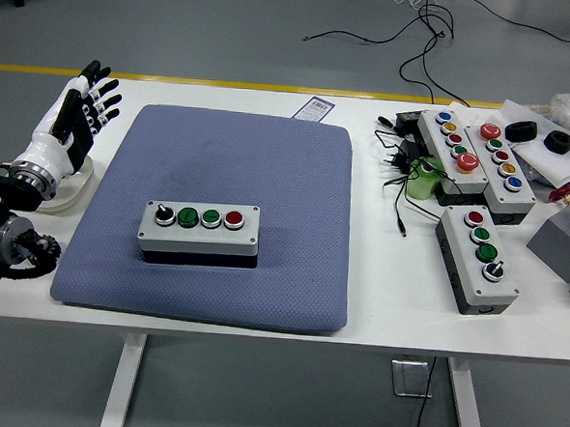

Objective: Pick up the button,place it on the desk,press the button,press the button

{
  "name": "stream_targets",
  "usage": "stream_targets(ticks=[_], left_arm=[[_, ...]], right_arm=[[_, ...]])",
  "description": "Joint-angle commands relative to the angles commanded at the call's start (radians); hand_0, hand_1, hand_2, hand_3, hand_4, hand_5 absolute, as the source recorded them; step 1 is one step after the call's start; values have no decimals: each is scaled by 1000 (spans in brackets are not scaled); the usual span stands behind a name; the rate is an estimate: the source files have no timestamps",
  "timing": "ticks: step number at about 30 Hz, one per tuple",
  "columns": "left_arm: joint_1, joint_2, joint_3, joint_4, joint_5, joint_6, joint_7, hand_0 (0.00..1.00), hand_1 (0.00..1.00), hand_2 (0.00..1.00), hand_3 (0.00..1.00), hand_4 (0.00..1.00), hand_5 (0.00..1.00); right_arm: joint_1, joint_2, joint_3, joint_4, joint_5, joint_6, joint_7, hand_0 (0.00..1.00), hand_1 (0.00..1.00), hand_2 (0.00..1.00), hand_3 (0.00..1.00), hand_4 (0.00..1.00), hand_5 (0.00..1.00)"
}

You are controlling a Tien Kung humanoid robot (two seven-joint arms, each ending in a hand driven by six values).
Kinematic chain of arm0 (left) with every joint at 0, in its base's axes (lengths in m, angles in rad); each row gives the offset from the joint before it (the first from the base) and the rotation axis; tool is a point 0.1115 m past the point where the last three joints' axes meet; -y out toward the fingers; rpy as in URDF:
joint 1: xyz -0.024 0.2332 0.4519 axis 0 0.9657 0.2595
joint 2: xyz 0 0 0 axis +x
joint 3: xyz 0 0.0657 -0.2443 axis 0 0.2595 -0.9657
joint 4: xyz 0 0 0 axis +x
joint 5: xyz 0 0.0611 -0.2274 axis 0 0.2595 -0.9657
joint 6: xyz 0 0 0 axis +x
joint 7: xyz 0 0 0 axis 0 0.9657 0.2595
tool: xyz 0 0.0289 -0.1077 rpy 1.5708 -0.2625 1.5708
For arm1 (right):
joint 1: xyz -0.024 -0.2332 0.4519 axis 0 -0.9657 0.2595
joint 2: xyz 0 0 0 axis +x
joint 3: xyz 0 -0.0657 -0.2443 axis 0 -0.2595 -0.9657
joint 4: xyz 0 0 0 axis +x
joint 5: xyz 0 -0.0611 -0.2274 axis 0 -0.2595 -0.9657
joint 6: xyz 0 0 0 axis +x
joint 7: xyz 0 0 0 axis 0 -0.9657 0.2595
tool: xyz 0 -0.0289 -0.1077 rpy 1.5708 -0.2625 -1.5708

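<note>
The robot's left hand point(78, 114) hovers at the bench's point(386, 297) edge, fingers point(103, 101) spread and empty, the four-button box point(199, 228) lying well to their right on a blue mat point(269, 164). A careless reach from there could nudge the box or strike the wrong cap. The right hand is out of view, and the arm's lower joints are cut off at the frame's edge.

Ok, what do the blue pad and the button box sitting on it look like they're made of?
The blue pad looks like soft foam or fabric: matte, finely dimpled, with rounded edges. The button box on it seems to be hard molded plastic: a smooth light-gray lid with corner screws over a dark base, though painted metal can't be excluded.
</note>
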Motion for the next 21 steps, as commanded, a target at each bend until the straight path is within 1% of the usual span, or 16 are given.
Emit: stream_targets(ticks=[21], left_arm=[[4,0,-7,2,3,-3,4,936,964,998,998,704,998]], right_arm=[[1,0,-2,0,3,1,0,637,693,739,645,353,149]])
